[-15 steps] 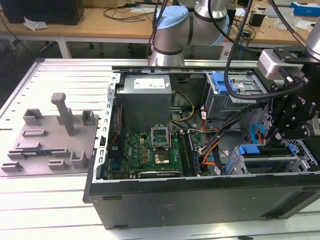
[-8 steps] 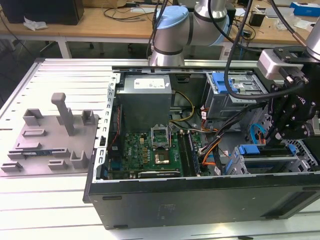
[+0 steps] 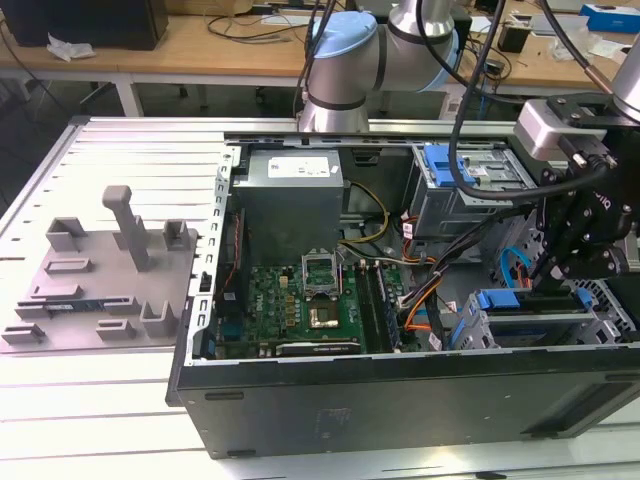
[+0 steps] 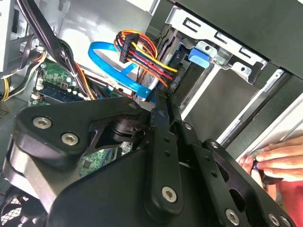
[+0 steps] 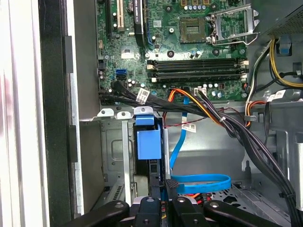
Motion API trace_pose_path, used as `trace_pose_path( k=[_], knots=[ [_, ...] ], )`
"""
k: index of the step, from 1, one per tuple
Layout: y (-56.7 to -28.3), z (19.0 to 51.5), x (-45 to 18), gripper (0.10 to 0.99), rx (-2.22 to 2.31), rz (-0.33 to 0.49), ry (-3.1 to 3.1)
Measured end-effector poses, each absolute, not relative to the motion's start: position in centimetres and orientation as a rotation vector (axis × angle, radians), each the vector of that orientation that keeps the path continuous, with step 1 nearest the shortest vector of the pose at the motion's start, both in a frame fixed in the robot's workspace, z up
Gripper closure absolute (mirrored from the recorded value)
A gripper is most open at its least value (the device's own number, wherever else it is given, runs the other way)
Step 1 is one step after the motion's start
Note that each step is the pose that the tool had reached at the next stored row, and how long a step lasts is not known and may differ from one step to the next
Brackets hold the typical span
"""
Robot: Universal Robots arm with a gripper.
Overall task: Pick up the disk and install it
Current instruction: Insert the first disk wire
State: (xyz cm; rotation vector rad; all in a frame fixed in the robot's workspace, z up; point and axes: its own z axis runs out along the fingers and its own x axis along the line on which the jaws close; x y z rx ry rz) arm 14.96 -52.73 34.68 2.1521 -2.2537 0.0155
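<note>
Blue-framed disk (image 5: 147, 144) in drive cage (image 5: 111, 156) | fingers (image 5: 161, 187) at the disk, closed on it

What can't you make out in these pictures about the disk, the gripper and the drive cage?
- The disk: in the exterior view, the gripper's black fingers hide part of it.
- The gripper: in both wrist views, the fingers can be made out, nearly shut together.
- The drive cage: in the exterior view, partly behind the gripper.
- A hand: cut off in the second wrist view.
</note>
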Motion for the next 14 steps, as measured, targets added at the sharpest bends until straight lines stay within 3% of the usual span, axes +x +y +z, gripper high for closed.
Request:
trace_pose_path(
  k=[14],
  knots=[
    [-52.84, 34.0, 14.96, 0.925, 2.149, 0.015, -2.257]
  ],
)
